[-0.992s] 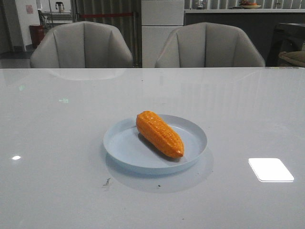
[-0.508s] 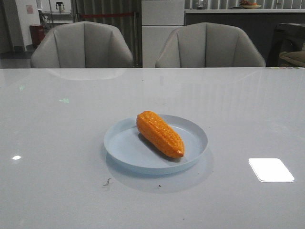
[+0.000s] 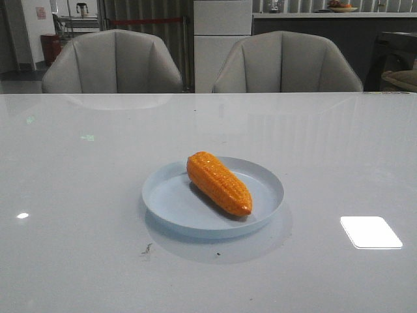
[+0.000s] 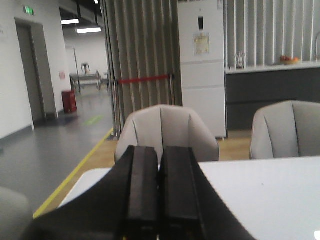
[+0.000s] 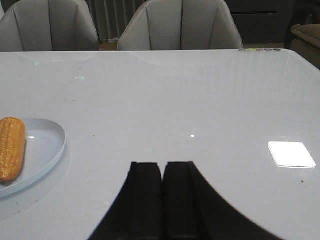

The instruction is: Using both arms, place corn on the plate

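The orange corn (image 3: 218, 182) lies across the round pale blue plate (image 3: 171, 199) in the middle of the white table, its tapered end toward the front right. Both also show in the right wrist view, the corn (image 5: 11, 147) on the plate (image 5: 50, 145), well to one side of my right gripper. My right gripper (image 5: 162, 165) is shut and empty above bare table. My left gripper (image 4: 159, 148) is shut and empty, raised and pointing past the table's far edge toward a chair. Neither arm shows in the front view.
Two grey chairs (image 3: 114, 62) (image 3: 287, 62) stand behind the table's far edge. A bright window reflection (image 3: 369, 232) lies on the glossy top at the front right. A small dark mark (image 3: 146, 248) sits just in front of the plate.
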`<action>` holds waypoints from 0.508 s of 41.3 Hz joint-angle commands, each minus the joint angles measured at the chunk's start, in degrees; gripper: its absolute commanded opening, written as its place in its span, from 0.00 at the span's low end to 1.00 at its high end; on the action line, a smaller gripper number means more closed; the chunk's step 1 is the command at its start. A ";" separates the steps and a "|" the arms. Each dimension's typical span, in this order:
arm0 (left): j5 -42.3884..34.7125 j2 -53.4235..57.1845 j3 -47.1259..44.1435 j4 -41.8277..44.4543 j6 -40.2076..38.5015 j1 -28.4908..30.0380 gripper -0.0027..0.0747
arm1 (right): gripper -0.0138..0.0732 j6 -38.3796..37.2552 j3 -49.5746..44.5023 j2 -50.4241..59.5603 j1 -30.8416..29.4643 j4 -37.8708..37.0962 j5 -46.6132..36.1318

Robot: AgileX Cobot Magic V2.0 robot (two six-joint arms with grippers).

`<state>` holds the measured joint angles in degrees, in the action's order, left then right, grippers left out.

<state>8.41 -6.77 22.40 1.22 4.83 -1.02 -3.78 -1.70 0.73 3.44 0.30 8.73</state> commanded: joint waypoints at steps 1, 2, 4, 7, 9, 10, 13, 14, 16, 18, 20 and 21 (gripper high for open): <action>-14.87 2.16 -4.64 0.05 -0.73 -0.15 0.15 | 0.22 0.22 1.31 1.20 -0.13 -0.30 -4.62; -17.16 2.93 -6.08 0.05 -0.73 -0.15 0.15 | 0.22 0.22 1.31 1.20 -0.13 -0.30 -4.62; -20.22 3.92 -9.41 -0.19 -0.73 -0.15 0.15 | 0.22 0.22 1.31 1.20 -0.13 -0.30 -4.62; -25.54 5.23 -14.00 -0.64 -0.73 -0.15 0.15 | 0.22 0.22 1.31 1.20 -0.13 -0.30 -4.62; -28.68 6.04 -17.47 -0.64 -0.73 -0.15 0.15 | 0.22 0.22 1.31 1.20 -0.13 -0.30 -4.62; -30.17 6.45 -18.66 -0.64 -0.73 -0.15 0.15 | 0.22 0.22 1.31 1.20 -0.13 -0.30 -4.62; -31.97 8.28 -22.31 -0.64 -0.73 -0.15 0.15 | 0.22 0.22 1.31 1.20 -0.13 -0.30 -4.62; -33.68 8.15 -23.69 -0.64 -0.73 -0.15 0.15 | 0.22 0.22 1.31 1.20 -0.13 -0.30 -4.62; -34.04 8.15 -25.03 -0.64 -0.73 -0.27 0.15 | 0.22 0.22 1.31 1.20 -0.13 -0.30 -4.62; -31.28 8.15 -24.71 -0.64 -0.73 -0.54 0.15 | 0.22 0.22 1.31 1.20 -0.13 -0.30 -4.62; -30.80 8.15 -24.86 -0.64 -0.73 -0.81 0.15 | 0.22 0.22 1.31 1.20 -0.13 -0.30 -4.62; -30.11 8.15 -24.86 -0.64 -0.73 -0.92 0.15 | 0.22 0.22 1.31 1.20 -0.13 -0.30 -4.62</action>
<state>-18.46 0.25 -0.37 1.10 4.83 -1.16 -3.78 -1.70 0.73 3.44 0.30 8.83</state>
